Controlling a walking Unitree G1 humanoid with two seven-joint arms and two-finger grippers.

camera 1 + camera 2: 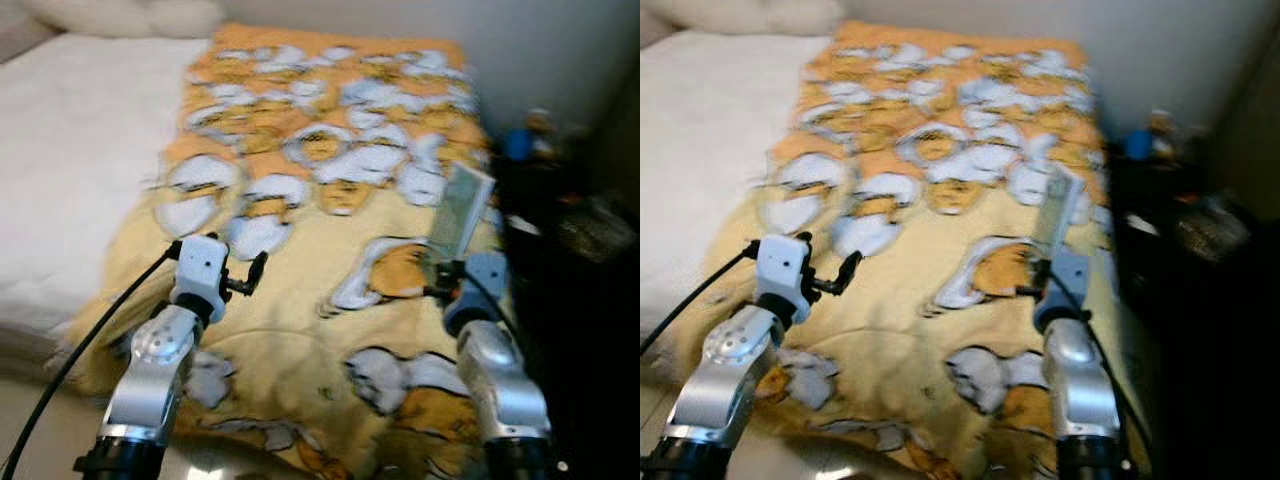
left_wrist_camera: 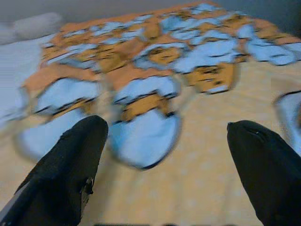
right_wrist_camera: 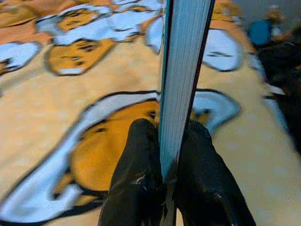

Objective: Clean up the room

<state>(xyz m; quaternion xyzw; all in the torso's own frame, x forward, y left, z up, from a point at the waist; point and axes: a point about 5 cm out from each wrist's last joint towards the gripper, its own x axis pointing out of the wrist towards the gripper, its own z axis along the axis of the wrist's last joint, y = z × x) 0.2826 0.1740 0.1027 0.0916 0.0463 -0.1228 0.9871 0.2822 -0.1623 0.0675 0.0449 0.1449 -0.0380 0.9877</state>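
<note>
Right wrist view: right gripper (image 3: pixel 167 162) pinches a thin book (image 3: pixel 183 70) at its lower edge, both black fingers pressed flat against the covers, page block facing the camera
Book position: held upright, tilted slightly, over the right side of the blanket (image 1: pixel 330 250), clear of the fabric as far as can be told
Book handling: looks light and stiff, a slim volume with glossy-looking covers; probably slippery under the pads, and gripped low like this the tall free end could swing or pivot; a hold nearer the spine or mid-height would be steadier
Left gripper: left gripper (image 1: pixel 247 275) hovers over the left half of the blanket, fingers (image 2: pixel 70 165) spread wide apart, nothing between them
Left wrist view: yellow and orange cartoon print under the two spread fingers, blurred
Bed: white sheet (image 1: pixel 70 170) lies left of the blanket, pale pillows (image 1: pixel 130 15) at the far end
Right of bed: dark cluttered area (image 1: pixel 560 220) with small items incl. something blue (image 1: pixel 517 143), too blurred to name
Image quality: head views are soft with motion blur, fine detail unreliable
Task stage: judged as book lifted off the bed and not yet put away; no shelf or drop spot identifiable
Risk: book slipping or twisting in the pinch if the arm swings fast
</note>
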